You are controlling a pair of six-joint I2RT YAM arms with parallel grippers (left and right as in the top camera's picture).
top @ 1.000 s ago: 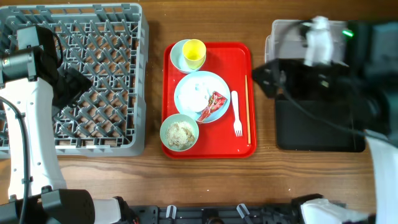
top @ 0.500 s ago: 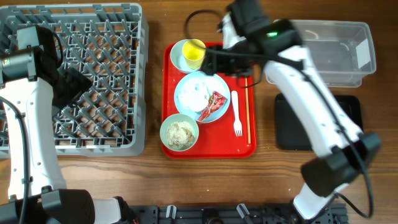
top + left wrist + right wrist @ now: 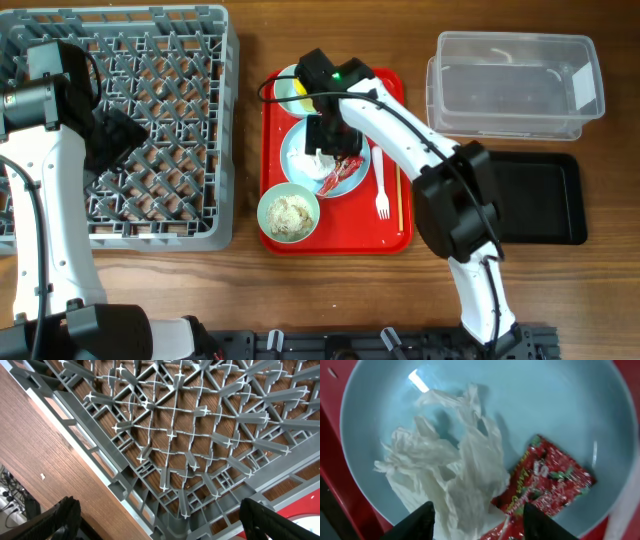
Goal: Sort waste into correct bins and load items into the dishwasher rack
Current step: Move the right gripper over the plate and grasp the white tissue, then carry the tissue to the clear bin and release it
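Your right tool hangs low over the pale blue plate on the red tray, its fingers apart. The crumpled white napkin and the red snack wrapper lie side by side on that plate, touching, just below the fingers. Your left tool hovers over the grey dishwasher rack at the left of the bench, fingers spread wide, gripping nothing.

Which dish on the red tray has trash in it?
The middle plate, holding a crumpled white napkin and red wrapper; the near bowl holds food, the far bowl a yellow cup.
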